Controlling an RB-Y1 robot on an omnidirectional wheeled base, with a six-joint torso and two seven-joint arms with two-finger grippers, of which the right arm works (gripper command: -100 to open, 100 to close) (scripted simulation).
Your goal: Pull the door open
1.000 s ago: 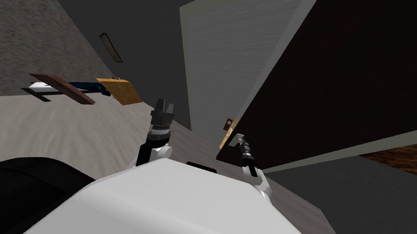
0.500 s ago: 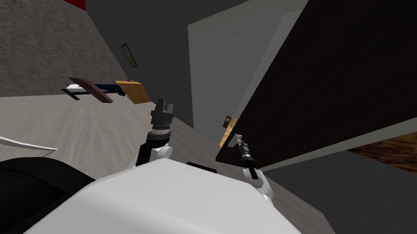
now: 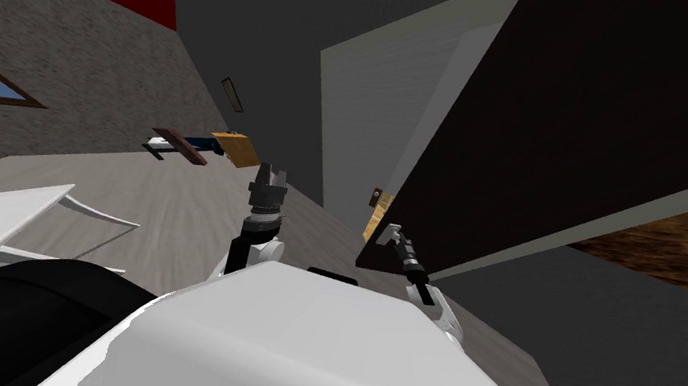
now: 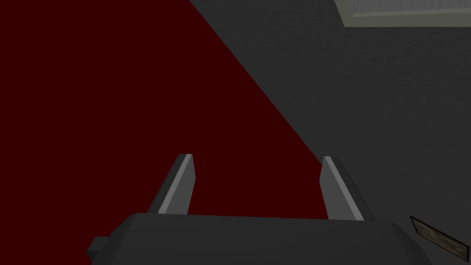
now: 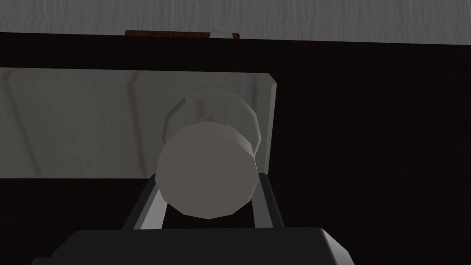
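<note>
Right jaws grasp the round grey door knob (image 5: pixel 207 175), fingers (image 5: pixel 152 209) pressing its sides, at the free edge of the dark door (image 3: pixel 587 109), which stands ajar. Pulling off the door's arc could slide the smooth knob out. Left jaws hang released, idle.

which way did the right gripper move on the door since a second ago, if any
no: right gripper stays shut on the knob at the edge of the door

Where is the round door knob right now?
In the right wrist view the knob sits between the right gripper's fingers, on a light grey plate on the dark door.
</note>
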